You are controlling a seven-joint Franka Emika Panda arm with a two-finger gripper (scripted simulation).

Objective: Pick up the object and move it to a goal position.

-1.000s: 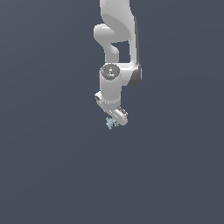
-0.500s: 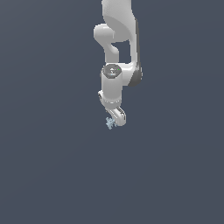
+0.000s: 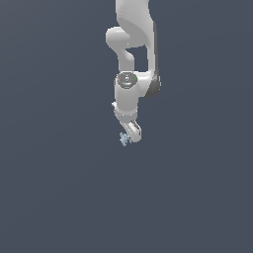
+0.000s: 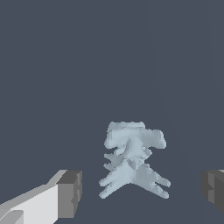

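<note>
pale light-blue and spiky, the object point(image 4: 131, 162) sits between the two dark finger pads point(image 4: 70, 193) in the wrist view, with clear gaps on both sides so neither pad touches it. the white gripper point(image 3: 131, 133) is spread wide and grips nothing. in the exterior view the object point(image 3: 124, 139) lies just at the gripper's tip, toward the exterior view's left, against plain grey-blue ground.

Only a plain dark slate-grey backdrop point(image 3: 54, 188) shows.

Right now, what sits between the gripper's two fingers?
In the wrist view, the pale blue spiky object sits between the fingers, with bare gaps either side; the gripper is open.
</note>
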